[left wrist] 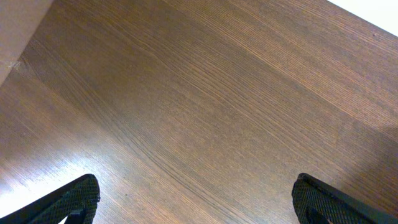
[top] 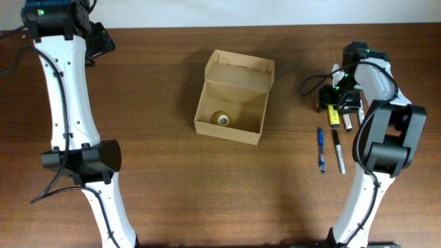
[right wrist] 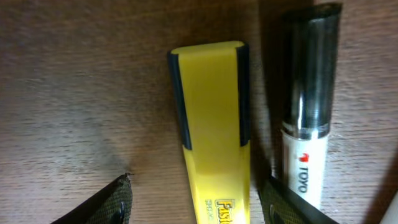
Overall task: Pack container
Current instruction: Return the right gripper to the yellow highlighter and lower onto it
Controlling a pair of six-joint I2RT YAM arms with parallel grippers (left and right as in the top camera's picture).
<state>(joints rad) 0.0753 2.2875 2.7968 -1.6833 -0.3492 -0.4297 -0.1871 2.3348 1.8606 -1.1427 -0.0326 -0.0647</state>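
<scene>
The container (top: 228, 130) was seen open at the centre of the overhead frame, with a small yellowish roll (top: 222, 119) inside. The step in hand was judged to be picking up the yellow highlighter (right wrist: 214, 130): the right pincer (right wrist: 205, 202) was spread astride it, not yet closed. Closing and a carry leftward would be called for next. The TOYO marker (right wrist: 308, 106) just beside it was legible only at the right wrist, and the blue pen (top: 321, 148) was shown only overhead. The left pincer (left wrist: 202, 205) was spread over bare counter (left wrist: 186, 93).
</scene>
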